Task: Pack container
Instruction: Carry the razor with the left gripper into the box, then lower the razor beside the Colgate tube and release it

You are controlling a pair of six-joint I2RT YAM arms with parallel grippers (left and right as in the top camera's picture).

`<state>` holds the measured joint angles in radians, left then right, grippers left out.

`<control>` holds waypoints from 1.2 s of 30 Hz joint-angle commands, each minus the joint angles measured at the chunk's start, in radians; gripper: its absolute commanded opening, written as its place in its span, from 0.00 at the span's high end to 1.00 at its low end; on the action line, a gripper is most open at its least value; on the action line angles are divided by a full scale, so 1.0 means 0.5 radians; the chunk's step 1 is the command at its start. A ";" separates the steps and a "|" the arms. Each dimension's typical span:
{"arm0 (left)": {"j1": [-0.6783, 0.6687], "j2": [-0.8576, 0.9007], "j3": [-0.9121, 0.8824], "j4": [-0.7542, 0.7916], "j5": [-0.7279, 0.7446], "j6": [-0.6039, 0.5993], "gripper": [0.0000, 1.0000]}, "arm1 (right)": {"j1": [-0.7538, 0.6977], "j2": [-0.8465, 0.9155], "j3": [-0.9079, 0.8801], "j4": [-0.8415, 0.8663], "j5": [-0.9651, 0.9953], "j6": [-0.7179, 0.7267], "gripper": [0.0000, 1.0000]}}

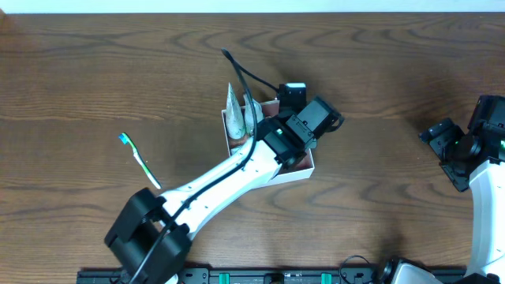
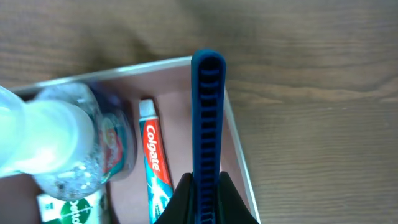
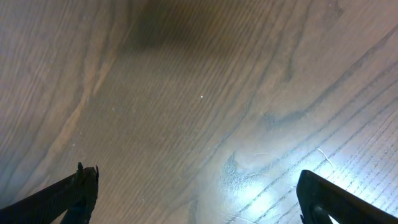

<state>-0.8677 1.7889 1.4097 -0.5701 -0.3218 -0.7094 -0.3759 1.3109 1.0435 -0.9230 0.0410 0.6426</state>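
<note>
A: "While the left end effector (image 2: 205, 194) clamps the blue comb (image 2: 208, 112), where's the container (image 2: 241, 158)?"

B: "On the counter (image 1: 394, 63), right beneath it. I'd guess the comb hangs along one wall to slot in beside the toothpaste (image 2: 155, 168) and bottle (image 2: 68, 149)."

A: "Overhead shows that?"

B: "No, the arm (image 1: 221, 177) hides it; only the left wrist does. Overhead adds a toothbrush (image 1: 138, 160) outside; the right end effector (image 3: 199, 193) gapes, empty."
</note>
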 commanded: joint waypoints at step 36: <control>0.027 0.313 0.012 0.147 0.034 -0.206 0.94 | -0.008 0.002 0.017 -0.002 0.014 -0.024 0.01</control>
<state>-0.8635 1.9320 1.4097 -0.4976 -0.2974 -0.8085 -0.3759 1.3109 1.0435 -0.9230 0.0406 0.6426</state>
